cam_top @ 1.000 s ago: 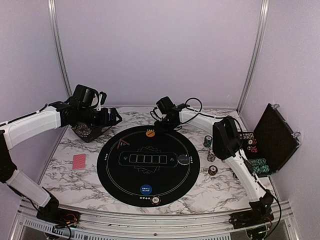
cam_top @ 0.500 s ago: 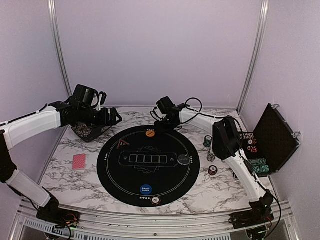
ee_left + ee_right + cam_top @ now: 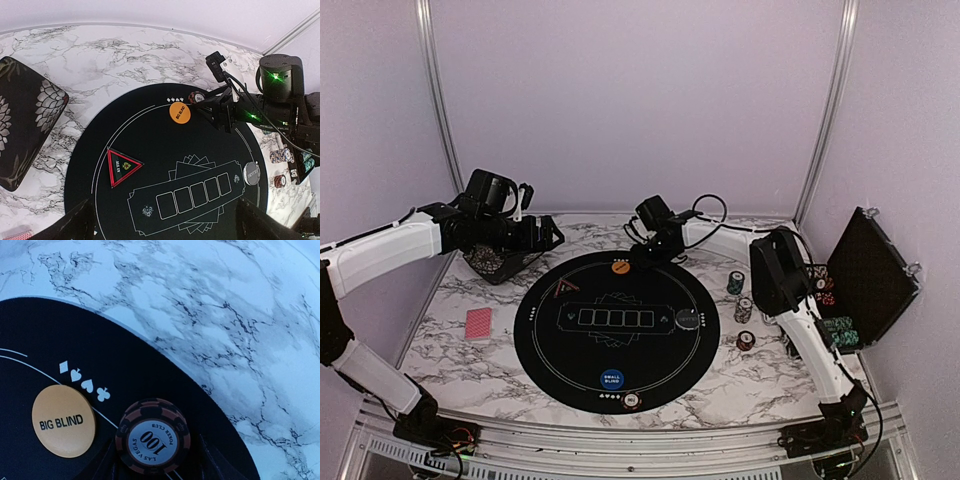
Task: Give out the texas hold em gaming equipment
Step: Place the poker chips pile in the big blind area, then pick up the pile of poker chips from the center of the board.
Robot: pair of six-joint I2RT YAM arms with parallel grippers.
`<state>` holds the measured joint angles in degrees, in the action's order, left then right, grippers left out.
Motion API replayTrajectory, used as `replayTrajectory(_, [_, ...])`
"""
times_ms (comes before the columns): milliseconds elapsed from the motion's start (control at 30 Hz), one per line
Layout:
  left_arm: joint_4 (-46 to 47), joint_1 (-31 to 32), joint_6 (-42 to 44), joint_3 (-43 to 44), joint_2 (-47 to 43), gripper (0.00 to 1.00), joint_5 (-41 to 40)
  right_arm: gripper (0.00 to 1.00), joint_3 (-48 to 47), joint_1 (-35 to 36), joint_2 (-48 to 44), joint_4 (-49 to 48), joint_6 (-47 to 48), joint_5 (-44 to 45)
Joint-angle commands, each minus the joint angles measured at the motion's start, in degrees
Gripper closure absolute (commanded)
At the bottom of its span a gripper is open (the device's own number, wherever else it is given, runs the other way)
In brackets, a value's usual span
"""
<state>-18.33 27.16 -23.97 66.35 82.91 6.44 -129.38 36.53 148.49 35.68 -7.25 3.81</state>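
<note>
Right end effector (image 3: 157,459) is positioned at the far edge of the round black mat (image 3: 570,350). A dark, red-edged "100" poker chip (image 3: 152,436) is seen flat on the mat between its fingers (image 3: 207,462), which are set narrowly on either side. Whether the chip is actually clamped cannot be told. The chip is located just beside the orange BIG BLIND button (image 3: 63,421), not touching it. Left end effector (image 3: 165,215) is spread wide and empty above the far-left marble surface (image 3: 450,360), near a patterned pouch (image 3: 25,125). On the mat are noted the triangular marker (image 3: 121,166), a grey button (image 3: 251,172) and the blue SMALL BLIND button (image 3: 611,380). The red-backed card deck (image 3: 478,324) is seen left of the mat. Chip stacks (image 3: 743,310) are seen to its right, near the open chip case (image 3: 870,275).
</note>
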Motion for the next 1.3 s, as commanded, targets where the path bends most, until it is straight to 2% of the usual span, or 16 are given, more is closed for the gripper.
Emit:
replayTrajectory(0, [0.96,-0.35,0.58,-0.78,-0.65,0.01,0.63,0.5,3.14,0.71,-2.38,2.69,-1.03,0.48])
replayTrajectory(167, [0.98,-0.35,0.57,-0.69,-0.77,0.01,0.72,0.5,6.95,1.47,-4.76,2.25,-1.48,0.84])
replayTrajectory(500, [1.11,-0.35,0.19,-0.87,-0.67,0.01,1.02,0.49,21.48,2.39,-14.92,-0.73,-3.3,0.89])
replayTrajectory(833, [1.4,-0.35,-0.09,-0.98,-0.58,0.01,0.86,0.49,26.44,3.95,-26.1,2.89,-4.42,2.76])
replayTrajectory(1267, [1.97,-0.35,-0.57,-0.97,-0.25,0.01,1.14,0.49,51.65,5.16,-48.55,5.39,-11.74,3.5])
